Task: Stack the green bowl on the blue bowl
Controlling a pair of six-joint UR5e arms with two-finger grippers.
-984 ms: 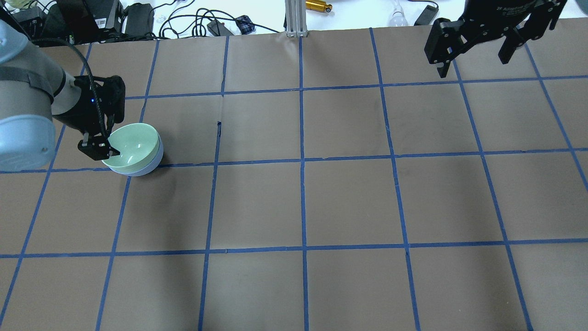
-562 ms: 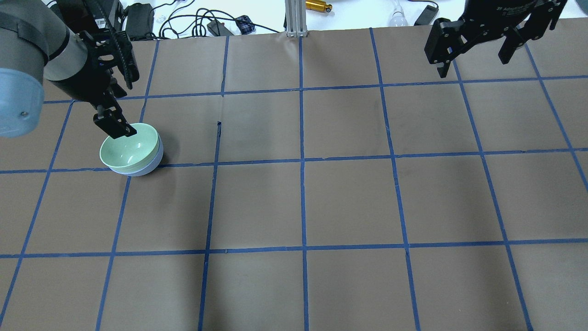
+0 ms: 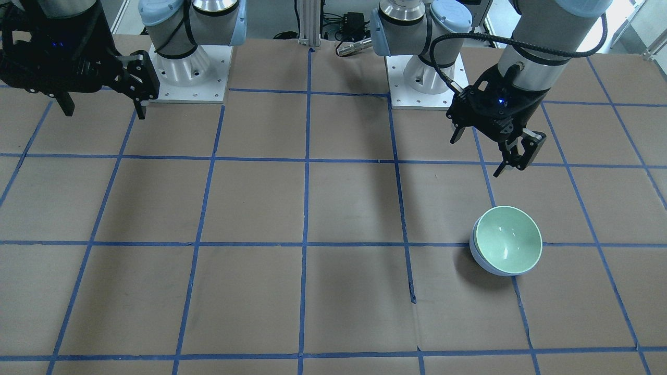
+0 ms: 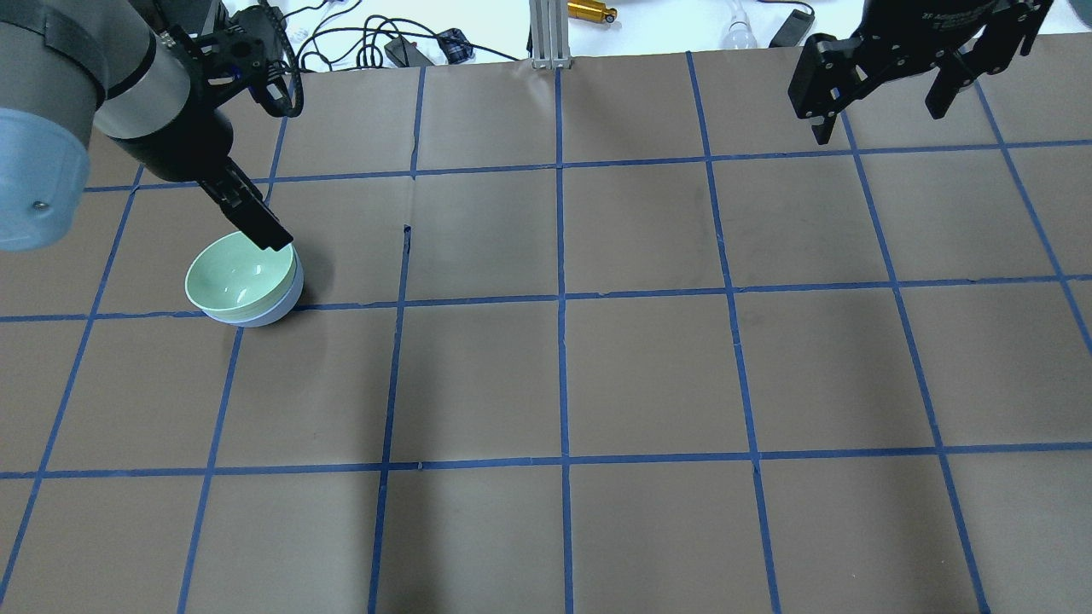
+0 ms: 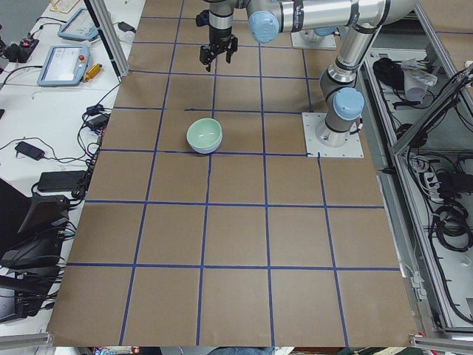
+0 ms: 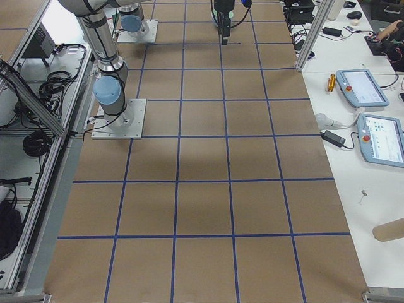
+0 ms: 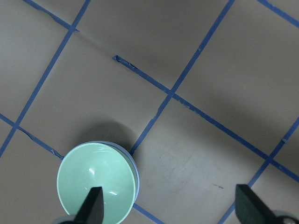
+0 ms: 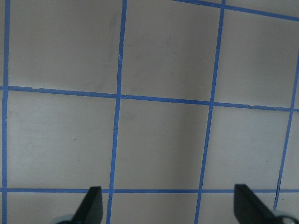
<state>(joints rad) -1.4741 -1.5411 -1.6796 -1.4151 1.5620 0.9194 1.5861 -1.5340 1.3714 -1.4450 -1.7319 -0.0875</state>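
Observation:
The green bowl (image 3: 508, 239) sits nested inside the blue bowl (image 3: 480, 262) on the brown table. Only the blue bowl's lower side shows under it. Both also show in the overhead view, green bowl (image 4: 237, 277) and blue bowl (image 4: 280, 309), and in the left wrist view, green bowl (image 7: 96, 182) and blue bowl (image 7: 136, 179). My left gripper (image 3: 484, 151) is open and empty, raised above the table and apart from the bowls; it also shows in the left wrist view (image 7: 170, 207). My right gripper (image 4: 879, 115) is open and empty, far off at the other end of the table.
The table is brown paper with a blue tape grid. Cables and power adapters (image 4: 256, 34) and an aluminium post (image 4: 546, 34) lie beyond its far edge. The arm bases (image 3: 190, 73) stand on the robot's side.
My left gripper has come off the green bowl's rim and risen up and away from it. The green bowl stays nested in the blue bowl. The right arm has not moved.

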